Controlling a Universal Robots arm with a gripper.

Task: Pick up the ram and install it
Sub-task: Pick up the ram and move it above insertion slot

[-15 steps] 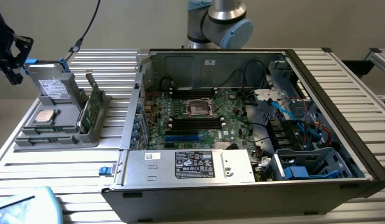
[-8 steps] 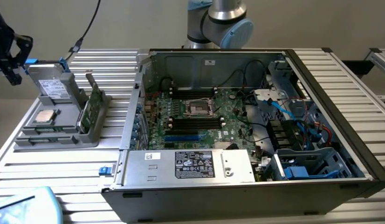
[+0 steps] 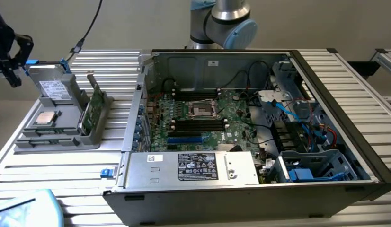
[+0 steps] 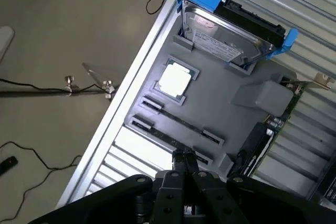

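You see the ram point(image 4: 160, 136) standing upright in a long slot at the end of the grey tray point(image 3: 57, 145) opposite to the hard drive point(image 4: 220, 38); the tray stands along the tabletop's point(image 3: 57, 175) edge at the exterior view's left, and in the wrist view the fingertips are directly over the stick. Your arm point(image 3: 224, 21) rises behind the computer case point(image 3: 246, 198) and carries the gripper point(image 4: 184, 157) high over the tray, pointing down. The fingers are pressed together and hold nothing.
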